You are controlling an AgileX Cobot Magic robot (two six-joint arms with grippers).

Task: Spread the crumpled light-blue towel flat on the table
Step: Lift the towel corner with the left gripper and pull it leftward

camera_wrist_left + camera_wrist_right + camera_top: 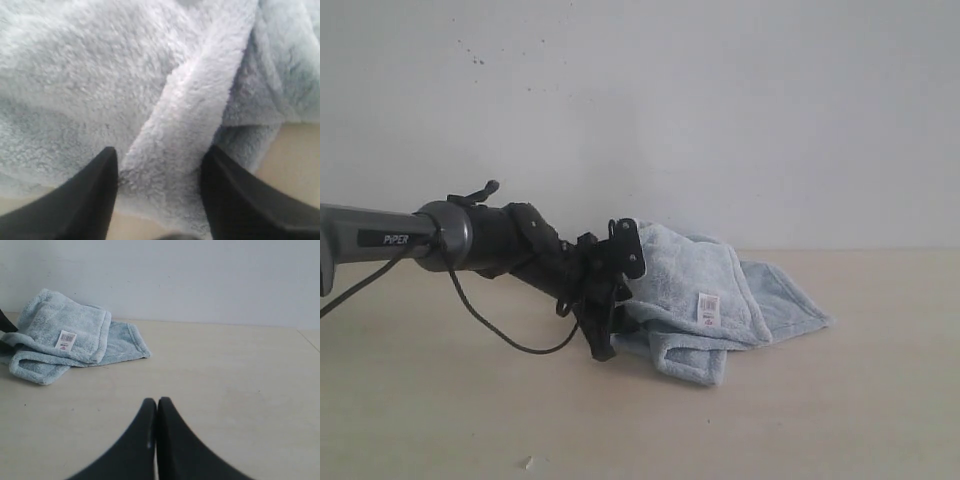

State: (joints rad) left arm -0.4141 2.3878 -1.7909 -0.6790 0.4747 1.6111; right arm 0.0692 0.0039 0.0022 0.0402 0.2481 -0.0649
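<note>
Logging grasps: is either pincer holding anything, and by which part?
Nothing clearly held. The left pincer straddles a raised fold of the towel, jaws apart; right pincer shut, empty.

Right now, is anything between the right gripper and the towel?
Nothing visible. Only bare table lies between the shut right gripper and the towel. The left gripper is at the towel, open, with a fold between its fingers.

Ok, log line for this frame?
towel: crumpled | left end effector: open, astride fold | right end effector: shut, empty
</note>
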